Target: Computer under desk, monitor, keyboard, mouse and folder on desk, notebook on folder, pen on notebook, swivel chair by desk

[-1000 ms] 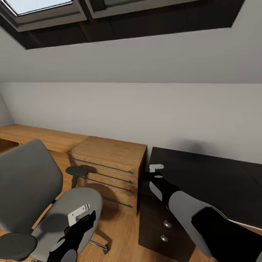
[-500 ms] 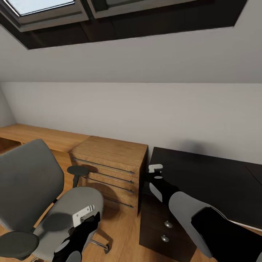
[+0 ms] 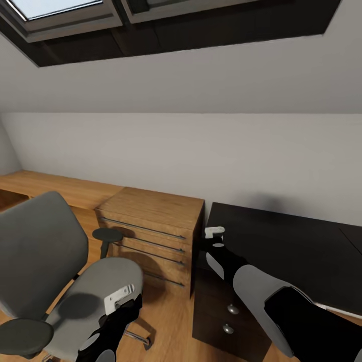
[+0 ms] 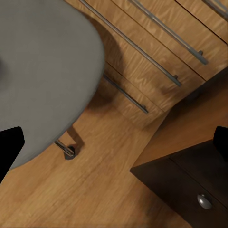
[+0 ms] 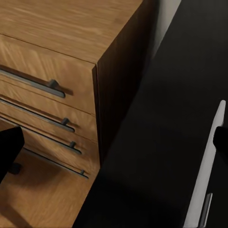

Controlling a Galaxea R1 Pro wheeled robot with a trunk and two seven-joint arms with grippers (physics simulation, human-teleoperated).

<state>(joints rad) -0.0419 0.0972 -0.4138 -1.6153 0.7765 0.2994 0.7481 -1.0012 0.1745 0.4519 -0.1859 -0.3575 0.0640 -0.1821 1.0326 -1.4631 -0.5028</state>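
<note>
The swivel chair (image 3: 45, 251) stands at the left in the head view, its grey seat (image 4: 42, 71) bare. My left gripper (image 3: 123, 307) hovers open over the seat's right edge, above the wood floor, with nothing between its fingers (image 4: 9, 147). My right gripper (image 3: 213, 237) is open too, over the left edge of a black drawer cabinet (image 3: 226, 311), beside the wooden drawer unit. Its fingertips (image 5: 9, 147) frame the black top and the wooden unit. The computer, monitor, keyboard, mouse, folder, notebook and pen are out of view.
A light-wood drawer unit (image 3: 151, 226) with long bar handles stands between the chair and the black cabinet, against the grey wall. A wooden desk (image 3: 50, 188) runs along the wall to the left. A pale strip (image 5: 209, 156) crosses the black top. A skylight sits overhead.
My left gripper has drifted a little to the right. The head view has shifted slightly. The right arm has held still.
</note>
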